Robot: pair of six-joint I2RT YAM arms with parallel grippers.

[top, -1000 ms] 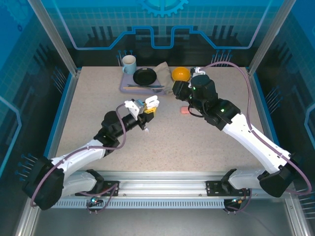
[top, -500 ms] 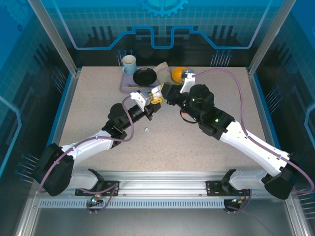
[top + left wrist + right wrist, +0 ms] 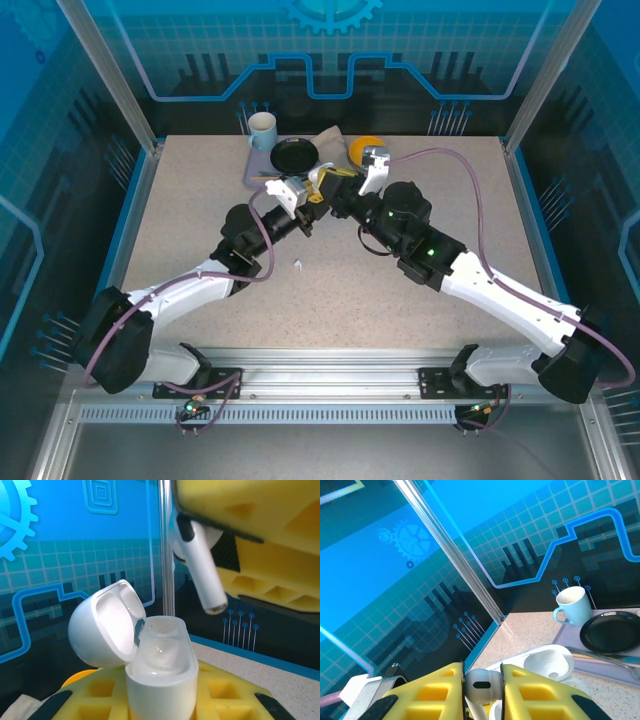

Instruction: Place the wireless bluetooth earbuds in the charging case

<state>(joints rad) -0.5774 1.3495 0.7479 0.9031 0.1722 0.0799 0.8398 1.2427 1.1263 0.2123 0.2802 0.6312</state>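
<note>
My left gripper (image 3: pixel 160 702) is shut on a white charging case (image 3: pixel 161 655), held upright with its lid open to the left and both sockets empty. Just above and to the right of the case hangs a white earbud (image 3: pixel 200 565), stem down, pinched by my right gripper's yellow fingers (image 3: pixel 270 570). In the right wrist view my right gripper (image 3: pixel 483 685) is shut on the earbud's head (image 3: pixel 482 684), with the open case lid (image 3: pixel 547 662) right behind it. From above, the left gripper (image 3: pixel 303 192) and right gripper (image 3: pixel 332 190) meet mid-table. Another white earbud (image 3: pixel 298 264) lies loose on the table.
A purple tray (image 3: pixel 256 178) at the back holds a black plate (image 3: pixel 294 154) and cutlery. A light-blue mug (image 3: pixel 262 130), a crumpled cloth (image 3: pixel 328 140) and an orange (image 3: pixel 358 150) bowl sit beside it. The mug (image 3: pixel 574 606) and plate (image 3: pixel 612 632) appear beyond the right gripper.
The left gripper moved toward the back and the two closed in on each other. The right gripper swung left with the earbud and now sits just above the open case.
</note>
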